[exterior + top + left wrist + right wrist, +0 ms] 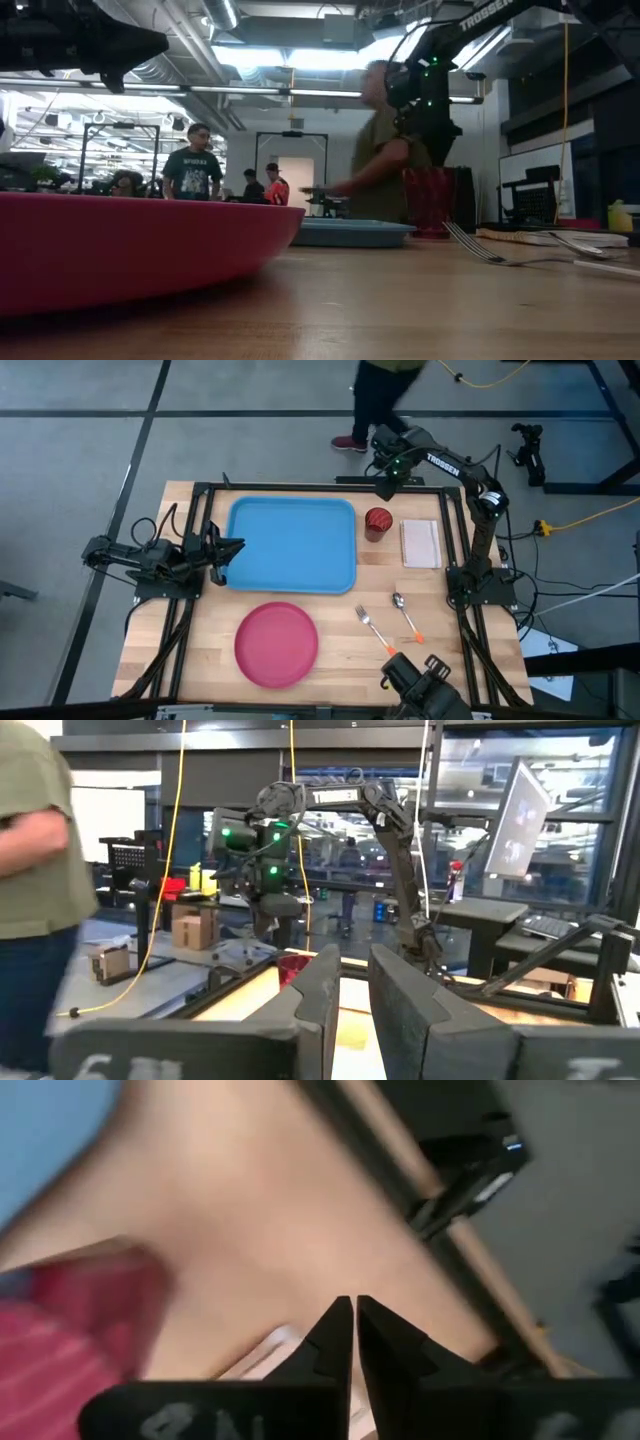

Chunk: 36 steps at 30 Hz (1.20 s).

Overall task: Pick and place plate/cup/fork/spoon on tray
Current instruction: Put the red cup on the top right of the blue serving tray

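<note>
The light-blue tray (290,545) lies mid-table with nothing on it. The dark red cup (377,522) stands upright on the wood just right of the tray, also in the low view (430,200). The pink-red plate (276,644) lies flat near the front edge. The fork (372,628) and spoon (405,615) lie on the wood to its right. My right gripper (383,488) is shut and empty, above the table's far edge just beyond the cup (354,1302). My left gripper (235,545) waits at the tray's left edge, fingers nearly together and empty (355,982).
A white rectangular pad (420,543) lies right of the cup. A person (385,400) stands just beyond the table's far edge, close to my right arm. The black frame rails (300,485) run along the table's edges. Bare wood lies between the tray and the plate.
</note>
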Motion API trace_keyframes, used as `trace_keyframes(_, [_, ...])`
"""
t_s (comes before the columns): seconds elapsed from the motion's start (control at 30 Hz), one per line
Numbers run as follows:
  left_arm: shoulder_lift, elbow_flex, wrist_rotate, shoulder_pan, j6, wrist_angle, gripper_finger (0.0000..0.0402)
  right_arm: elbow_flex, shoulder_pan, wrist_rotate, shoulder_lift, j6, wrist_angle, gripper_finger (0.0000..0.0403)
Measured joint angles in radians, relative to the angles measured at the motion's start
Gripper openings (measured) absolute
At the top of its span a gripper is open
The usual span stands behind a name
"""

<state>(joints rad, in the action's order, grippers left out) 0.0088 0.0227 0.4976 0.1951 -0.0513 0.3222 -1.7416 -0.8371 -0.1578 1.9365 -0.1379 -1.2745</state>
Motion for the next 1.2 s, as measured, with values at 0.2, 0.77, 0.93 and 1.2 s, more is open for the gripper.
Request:
trace_keyframes(0.2, [0.000,0.000,-0.001,0.000,-0.005,0.000,0.0050,0.000,0.000,-0.303,0.001,-0.032,0.028,0.0033])
trace_keyframes(0.77, [0.000,0.000,-0.001,0.000,-0.005,-0.075,0.0050,-0.001,0.063,-0.227,-0.001,0.073,-0.070,0.0156])
trace_keyframes(0.93, [0.000,0.000,-0.001,0.000,-0.005,-0.075,0.0050,-0.001,0.137,-0.077,-0.001,0.097,-0.180,0.0157])
trace_keyframes(1.2, [0.000,0.000,0.018,0.000,-0.005,-0.075,0.0050,-0.001,0.231,-0.155,-0.001,0.113,-0.226,0.0157])
